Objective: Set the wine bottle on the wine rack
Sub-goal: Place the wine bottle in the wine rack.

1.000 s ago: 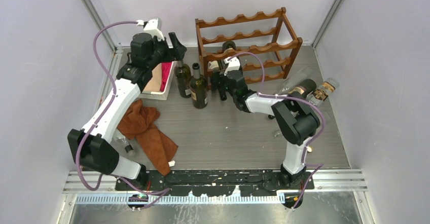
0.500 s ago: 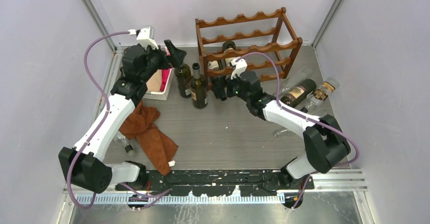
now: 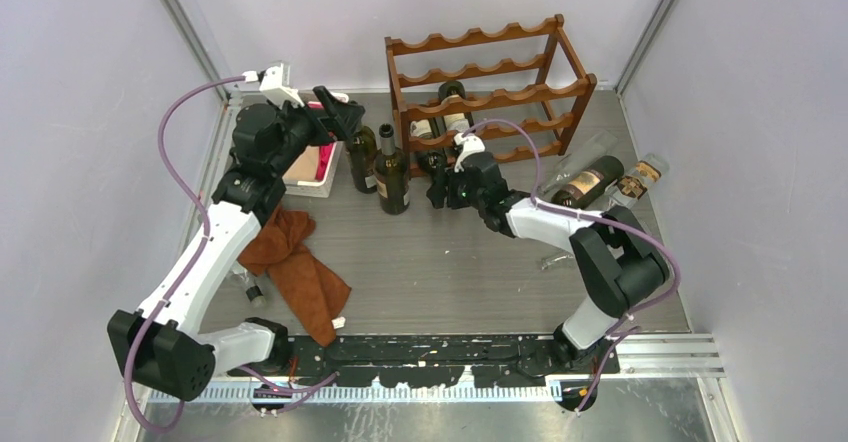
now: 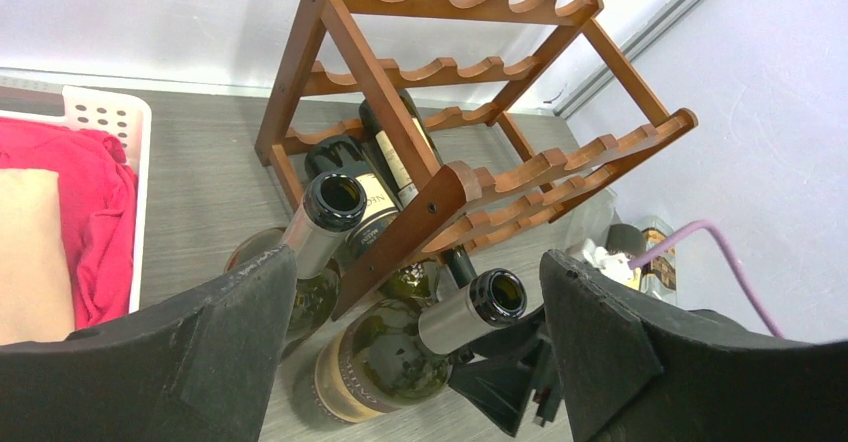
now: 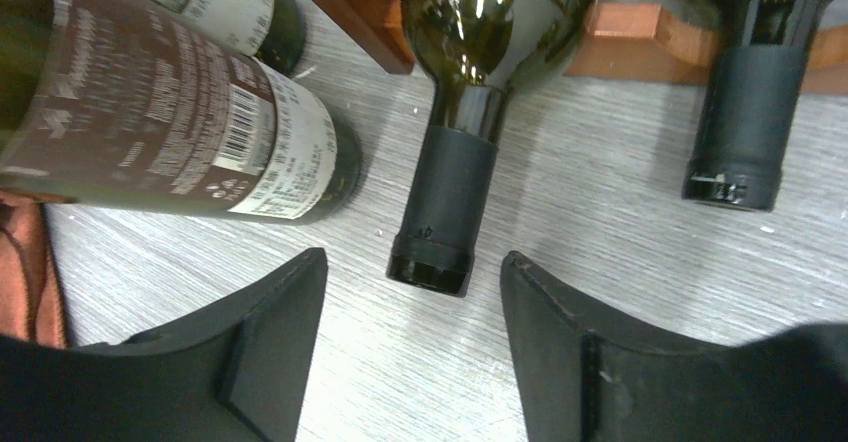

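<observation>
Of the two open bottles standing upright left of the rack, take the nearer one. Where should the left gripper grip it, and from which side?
Grip the neck just under the lip, coming down from above with the left gripper. The bottle stands upright, and its neck looks like the only part slim enough for the fingers. The second bottle and the wine rack crowd its sides, so a body grasp is probably blocked.

Pale lilac-white walls [image 3: 300, 2] on three sides of a grey wood-grain tabletop [image 3: 450, 262], metal corner strips [image 3: 655, 24].
</observation>
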Controlling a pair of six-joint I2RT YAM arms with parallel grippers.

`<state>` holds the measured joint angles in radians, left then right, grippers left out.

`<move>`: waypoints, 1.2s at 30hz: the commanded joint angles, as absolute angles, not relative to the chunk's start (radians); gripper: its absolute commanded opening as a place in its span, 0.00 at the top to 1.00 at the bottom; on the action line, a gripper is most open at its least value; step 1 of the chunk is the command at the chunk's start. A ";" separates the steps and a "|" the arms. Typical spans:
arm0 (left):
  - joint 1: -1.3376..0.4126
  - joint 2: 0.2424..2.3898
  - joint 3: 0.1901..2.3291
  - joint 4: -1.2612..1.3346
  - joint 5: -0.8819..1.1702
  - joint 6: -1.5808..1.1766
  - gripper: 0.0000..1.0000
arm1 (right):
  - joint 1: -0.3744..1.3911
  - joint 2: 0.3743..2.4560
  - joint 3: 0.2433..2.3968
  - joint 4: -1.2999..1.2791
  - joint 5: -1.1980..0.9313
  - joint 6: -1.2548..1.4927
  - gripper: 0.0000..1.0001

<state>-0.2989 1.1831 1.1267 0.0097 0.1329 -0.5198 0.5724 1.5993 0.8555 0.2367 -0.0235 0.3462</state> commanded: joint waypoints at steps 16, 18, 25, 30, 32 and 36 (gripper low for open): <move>-0.295 1.203 1.231 0.036 0.135 -0.504 0.12 | 0.546 1.712 0.945 0.379 0.034 0.478 0.54; -0.295 1.228 1.246 0.041 0.137 -0.502 0.12 | 0.545 1.722 0.955 0.383 0.033 0.481 0.57; -0.295 1.349 1.354 0.048 0.117 -0.496 0.13 | 0.542 1.746 0.959 0.373 0.035 0.535 0.77; -0.295 1.478 1.448 0.075 0.100 -0.528 0.22 | 0.545 1.746 0.944 0.373 0.054 0.599 0.83; -0.295 1.532 1.481 0.087 0.103 -0.554 0.26 | 0.548 1.748 0.940 0.385 0.066 0.607 0.84; -0.295 1.641 1.561 0.099 0.124 -0.581 0.32 | 0.559 1.767 0.946 0.409 0.113 0.626 0.86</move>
<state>-0.2989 1.5719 1.4696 0.0257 0.1169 -0.5468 0.5453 1.7519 0.9237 0.3374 0.0521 0.5777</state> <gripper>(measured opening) 0.703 0.389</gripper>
